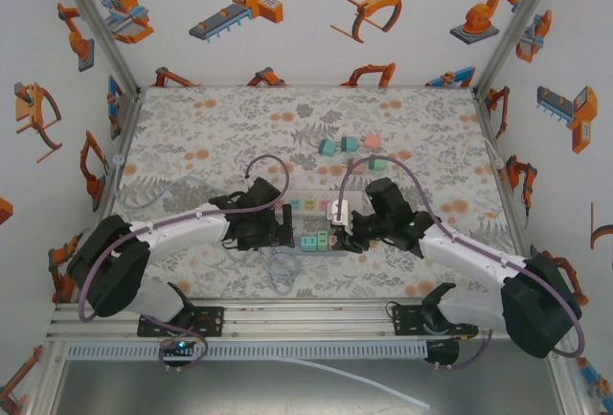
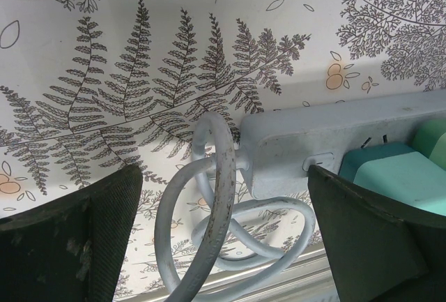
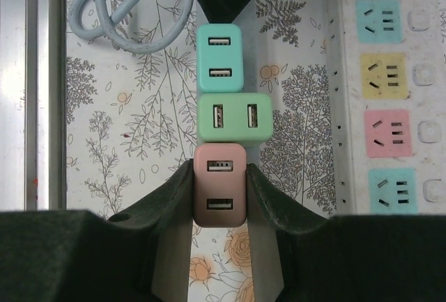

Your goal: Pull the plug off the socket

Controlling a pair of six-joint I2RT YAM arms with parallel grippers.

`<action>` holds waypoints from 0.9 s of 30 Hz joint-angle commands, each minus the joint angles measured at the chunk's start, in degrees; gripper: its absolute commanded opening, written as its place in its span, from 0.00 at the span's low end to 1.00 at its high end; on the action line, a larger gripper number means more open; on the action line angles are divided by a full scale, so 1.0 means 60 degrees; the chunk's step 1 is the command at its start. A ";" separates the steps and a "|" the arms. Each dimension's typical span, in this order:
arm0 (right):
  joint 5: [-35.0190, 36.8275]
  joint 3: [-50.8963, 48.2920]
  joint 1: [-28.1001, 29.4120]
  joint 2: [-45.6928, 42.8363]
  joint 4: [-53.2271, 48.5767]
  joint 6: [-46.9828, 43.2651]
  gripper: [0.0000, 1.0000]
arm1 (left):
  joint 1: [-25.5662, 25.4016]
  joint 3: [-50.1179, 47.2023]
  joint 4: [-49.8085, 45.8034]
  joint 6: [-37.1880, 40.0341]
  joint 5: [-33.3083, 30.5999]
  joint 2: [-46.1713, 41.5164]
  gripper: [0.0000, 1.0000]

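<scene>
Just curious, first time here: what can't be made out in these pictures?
- Top view: plugs too small for detail.
- Right wrist: pink plug hides its own pins; seated or not, cannot tell.
- Left wrist: strip cut off by the right edge, part of its side behind a finger.

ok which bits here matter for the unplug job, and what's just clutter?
Job: pink plug, power strip, right gripper on that plug, left gripper straddling the strip's end.
Clutter: loose plugs beyond the strip, coiled cable.
</scene>
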 commanded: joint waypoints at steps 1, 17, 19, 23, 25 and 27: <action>-0.0406 -0.0043 0.0068 -0.0358 0.0598 0.0153 0.19 | -0.0044 -0.0884 -0.0599 -0.0229 -0.0490 0.0683 0.97; 0.0035 0.0099 -0.0034 -0.1669 0.0544 0.0687 0.19 | -0.0022 0.0210 -0.1453 0.0201 -0.0625 -0.0774 0.97; 0.0088 0.0122 -0.0081 -0.1808 0.0791 0.0910 0.19 | 0.0027 0.0429 -0.1494 0.0240 -0.0484 -0.1005 0.97; 0.0181 0.0017 -0.0336 -0.2054 0.2034 0.1956 0.17 | 0.0184 0.0723 -0.1588 0.0218 -0.0234 -0.1645 0.97; 0.0462 0.0035 -0.0425 -0.2093 0.2731 0.2588 0.17 | 0.0351 0.0844 -0.1663 0.0247 -0.0125 -0.2064 0.97; 0.0868 0.0168 -0.0535 -0.2018 0.3236 0.3170 0.17 | 0.0580 0.0952 -0.1690 0.0372 0.0091 -0.2591 0.97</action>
